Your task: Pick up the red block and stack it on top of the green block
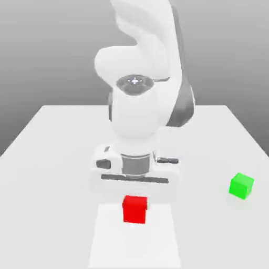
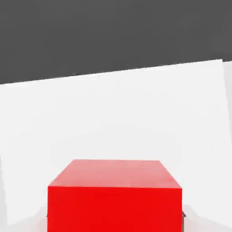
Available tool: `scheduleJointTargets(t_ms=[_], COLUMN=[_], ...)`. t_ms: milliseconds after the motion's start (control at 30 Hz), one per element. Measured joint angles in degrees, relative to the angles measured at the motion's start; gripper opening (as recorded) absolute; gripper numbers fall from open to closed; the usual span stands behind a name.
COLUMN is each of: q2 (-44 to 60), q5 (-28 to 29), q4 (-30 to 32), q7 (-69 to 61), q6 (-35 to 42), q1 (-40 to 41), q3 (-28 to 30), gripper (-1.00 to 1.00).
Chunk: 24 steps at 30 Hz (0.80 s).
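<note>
- Gripping tight now: the hand (image 1: 134, 202) has closed as far as the block's width allows, and the red block (image 1: 134, 209) sits right beneath it, apparently pinched between the fingers, though the fingers themselves are tucked out of sight behind the block.
- Looking from the hand view, the red block (image 2: 115, 195) sits square and close, its top face level, which suits a centred grip.
- Sitting well apart toward the exterior view's right is the green block (image 1: 241, 185), alone on the pale desk (image 1: 47, 157).
- Judging the step in hand: this is the moment to carry the lifted block to the green one, and staying raised is the clean way, so the cube doesn't drag or twist along the desk.
- Keeping the wrist level matters; any tilt carried over now would show up as a skewed stack later.
- Clearing enough height before travelling sideways is the smart call, since the red cube must arrive above the green one, not beside it.
- Lining up edges is the real test: both cubes look about the same size, so there's little margin for an offset landing.
- Releasing should wait until red rests flat on green.
</note>
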State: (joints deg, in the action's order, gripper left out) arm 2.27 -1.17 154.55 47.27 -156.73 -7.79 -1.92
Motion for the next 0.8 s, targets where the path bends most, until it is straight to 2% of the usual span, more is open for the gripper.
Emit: scheduleJointTargets(t_ms=[167,500,667,700,800], q2=[-2.2,-6.2,2.6,4.7,4.7], q5=[-0.6,-1.5,5.1,7.0,7.0], q4=[0.7,2.0,1.7,1.6,1.6], q7=[-6.6,-19.2,-15.4,-14.1,-14.1], q6=[1.5,4.0,-4.1,-6.0,-6.0], q1=[-9.1,-30.0,-30.6,-31.1,-31.1], q3=[-6.1,-14.0,-13.0,-12.1,-12.1], gripper=[-1.0,-1.0,-1.0,1.0,1.0])
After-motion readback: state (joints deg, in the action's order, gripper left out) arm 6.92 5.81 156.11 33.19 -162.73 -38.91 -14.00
